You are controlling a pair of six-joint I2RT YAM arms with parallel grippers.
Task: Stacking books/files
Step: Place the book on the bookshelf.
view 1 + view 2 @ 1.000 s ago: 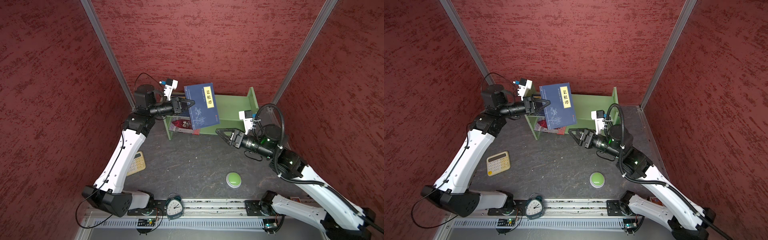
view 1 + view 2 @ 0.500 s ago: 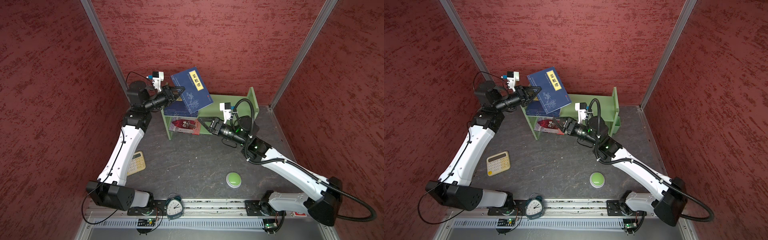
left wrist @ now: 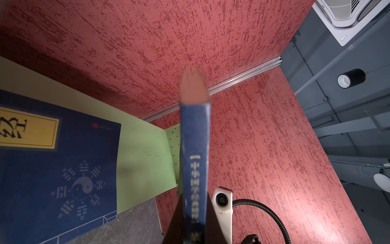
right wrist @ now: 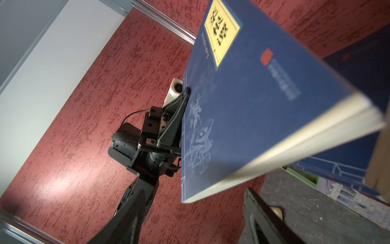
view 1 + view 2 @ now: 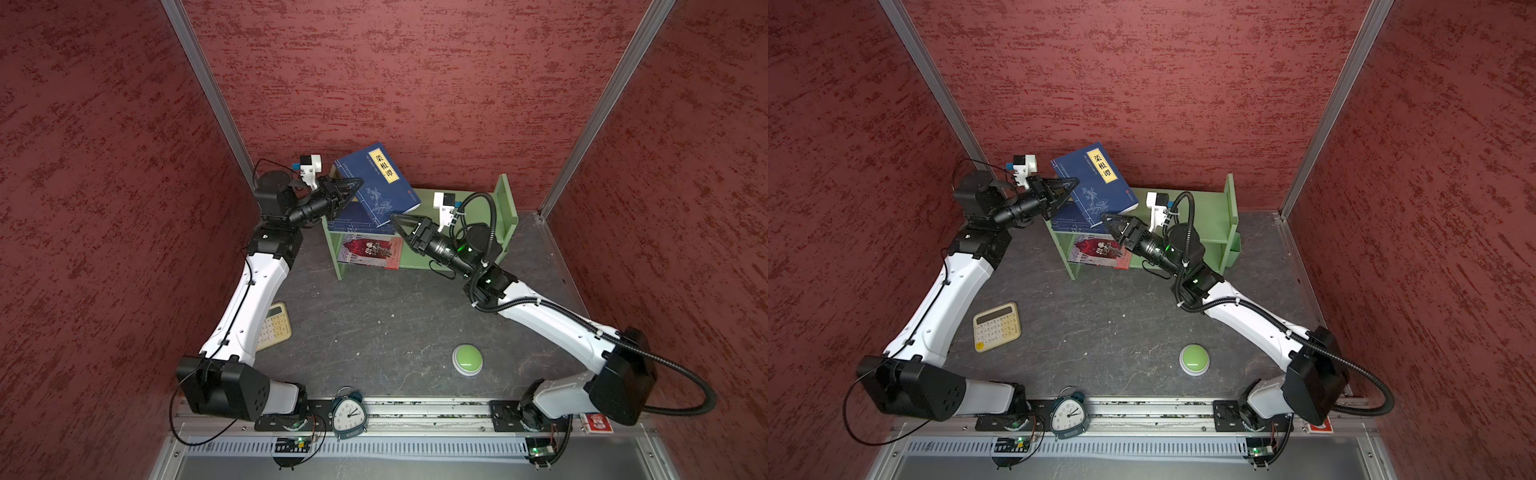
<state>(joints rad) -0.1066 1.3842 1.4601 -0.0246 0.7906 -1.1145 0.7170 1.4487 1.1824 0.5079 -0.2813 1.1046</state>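
My left gripper [image 5: 360,183] [image 5: 1076,182] is shut on the spine edge of a navy book [image 5: 376,183] [image 5: 1096,183] with a yellow title label, holding it tilted in the air above the green shelf [image 5: 506,199] [image 5: 1230,199]. In the left wrist view the held spine [image 3: 195,164] runs up from the left gripper [image 3: 194,224]. A second navy book [image 5: 353,218] [image 5: 1069,218] [image 3: 63,169] lies flat on the shelf top. A red-and-white book [image 5: 370,249] [image 5: 1100,249] lies on the lower shelf. My right gripper [image 5: 392,217] [image 5: 1104,217] [image 4: 190,209] is open just under the held book's lower corner [image 4: 253,105], touching nothing.
A cream calculator [image 5: 275,328] [image 5: 996,326] lies beside the left arm. A green button [image 5: 467,358] [image 5: 1194,359] sits front right, an alarm clock [image 5: 348,415] [image 5: 1068,415] on the front rail. Red walls close in on three sides, right behind the shelf.
The left arm has moved the navy book back over the shelf and tilted it. The right arm has swung in from the right to just below the book, still open.
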